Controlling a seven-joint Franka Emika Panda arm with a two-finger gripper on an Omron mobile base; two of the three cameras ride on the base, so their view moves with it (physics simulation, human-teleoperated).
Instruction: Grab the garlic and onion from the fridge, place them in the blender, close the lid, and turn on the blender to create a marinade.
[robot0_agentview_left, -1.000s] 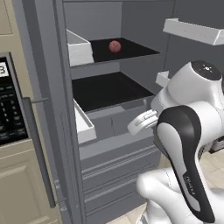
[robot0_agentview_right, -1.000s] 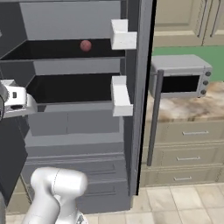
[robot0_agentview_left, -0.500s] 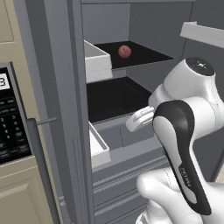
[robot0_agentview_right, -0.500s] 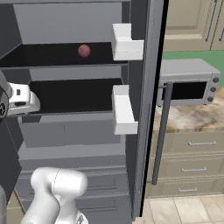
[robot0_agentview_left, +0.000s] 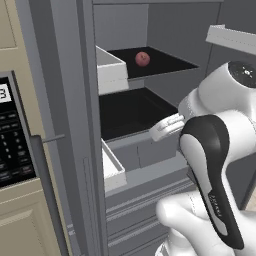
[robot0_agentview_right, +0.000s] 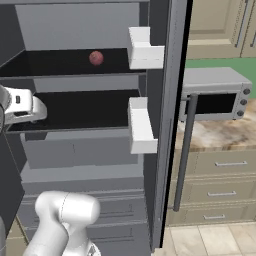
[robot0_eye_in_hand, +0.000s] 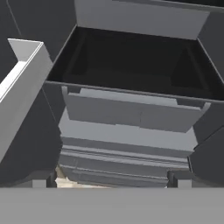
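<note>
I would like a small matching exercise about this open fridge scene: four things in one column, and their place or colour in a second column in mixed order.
Things:
1. red round item
2. microwave
3. door bins
4. drawers

Descriptions:
A. white, on the fridge door
B. on the upper dark shelf
C. on the stone counter right of the fridge
D. grey, below the lower shelf

Pairs: 1-B, 2-C, 3-A, 4-D

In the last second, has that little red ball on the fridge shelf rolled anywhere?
No. The red ball sits at the same spot on the upper dark shelf; the whole picture shifted, so the camera moved.
</note>
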